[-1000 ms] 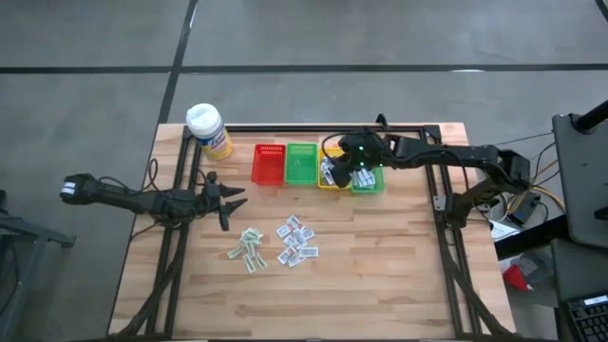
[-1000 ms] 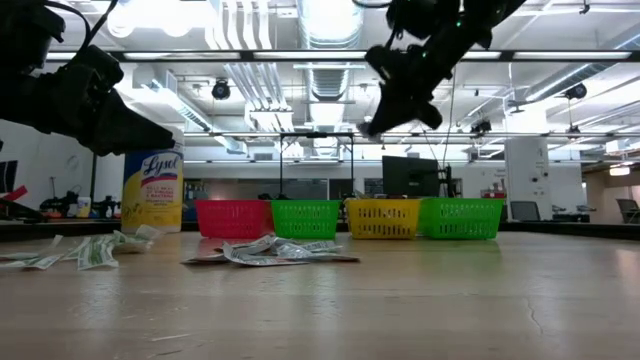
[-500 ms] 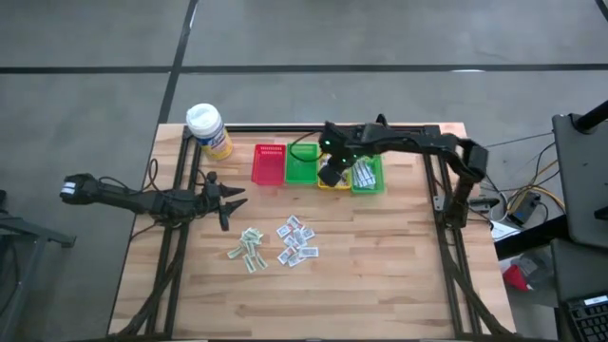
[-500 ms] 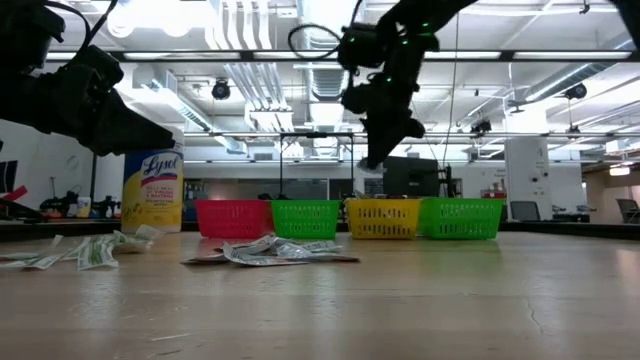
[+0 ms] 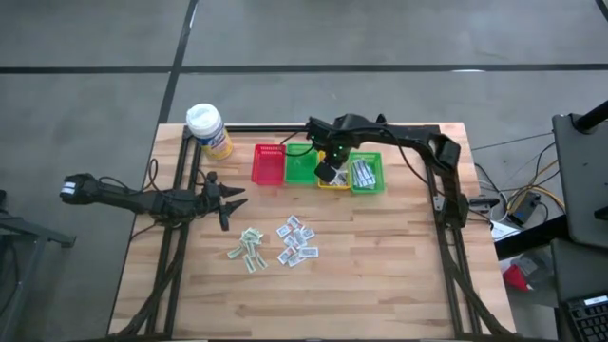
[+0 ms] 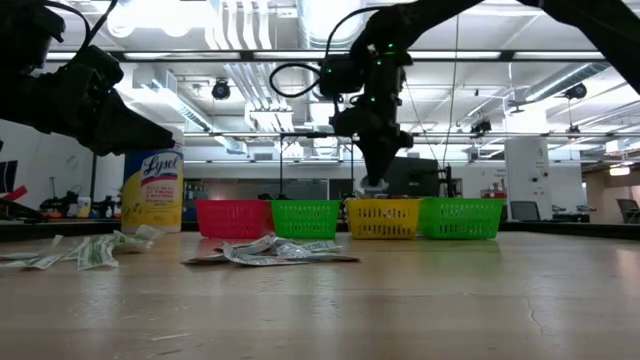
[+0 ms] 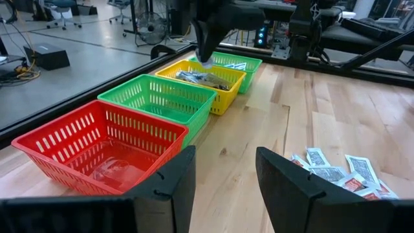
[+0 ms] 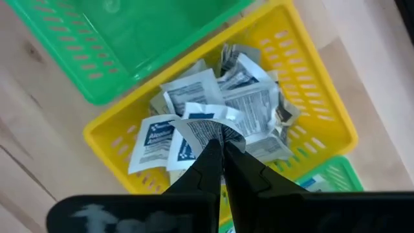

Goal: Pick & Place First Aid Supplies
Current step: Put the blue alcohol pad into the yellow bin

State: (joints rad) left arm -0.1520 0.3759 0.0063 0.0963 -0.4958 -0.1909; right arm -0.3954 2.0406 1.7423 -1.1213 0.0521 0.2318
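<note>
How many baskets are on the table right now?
4, in one row at the table's back edge: a red basket, a green basket, a yellow basket and a second green basket at the right end. None seem hidden.

Four plastic baskets are sitting in a row on the wooden table (image 5: 380, 275): red basket (image 5: 268, 164), green basket (image 5: 301, 163), yellow basket (image 8: 326, 110) and a second green basket (image 5: 369, 174). A yellow bottle (image 5: 210, 131) with a white cap is standing at the table's corner near the red basket.

White packets (image 5: 295, 239) with blue-grey or green print lie scattered flat on the table's middle. More fill the yellow basket (image 8: 323, 126), one pinched above it.
</note>
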